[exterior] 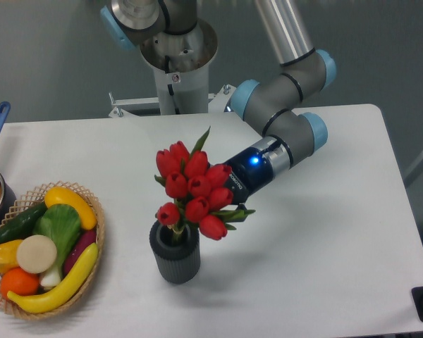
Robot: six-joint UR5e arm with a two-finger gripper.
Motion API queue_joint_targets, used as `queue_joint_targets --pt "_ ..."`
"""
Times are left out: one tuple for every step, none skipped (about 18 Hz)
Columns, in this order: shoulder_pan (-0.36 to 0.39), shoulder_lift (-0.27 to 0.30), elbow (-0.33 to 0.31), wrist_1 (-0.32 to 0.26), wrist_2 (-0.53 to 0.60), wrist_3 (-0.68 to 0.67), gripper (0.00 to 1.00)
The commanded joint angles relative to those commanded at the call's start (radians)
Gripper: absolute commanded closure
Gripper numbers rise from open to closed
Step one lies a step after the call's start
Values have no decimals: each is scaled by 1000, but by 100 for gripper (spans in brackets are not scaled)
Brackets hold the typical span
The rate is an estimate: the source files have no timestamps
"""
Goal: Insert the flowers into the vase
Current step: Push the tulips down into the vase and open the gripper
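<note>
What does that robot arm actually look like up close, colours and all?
The arm is a chain of silver-grey metal tubes joined by rounded grey joints with light blue caps. Near its tip sits a black wrist section showing a small glowing blue light and white lettering, too small to read. The gripper is black, mostly hidden behind the flowers.
</note>
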Motion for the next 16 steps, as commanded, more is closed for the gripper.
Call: queue_joint_targets --pt "0 -2 2 0 9 0 73" --pt "0 -6 0 0 21 2 73" --pt "0 -6 0 0 29 2 73" --pt "0 -6 -5 0 40 2 73" --pt "0 -8 -8 2 49 3 73" --pt "-2 -9 -8 2 55 9 72" --pt "-6 -11 -9 2 55 18 70" --pt "-8 -15 -9 2 55 28 68" --pt "-8 -15 -14 2 55 37 66" --pt "-8 -15 -15 2 55 43 62" --pt "-8 -17 -18 3 57 44 59" --pt "-8 -18 -24 3 55 46 57" --pt "-8 -17 -25 3 55 51 54" --pt "-6 -15 -29 3 55 52 52" --pt "-6 -15 -29 3 55 60 40" --pt "-5 -15 -31 3 55 80 29"
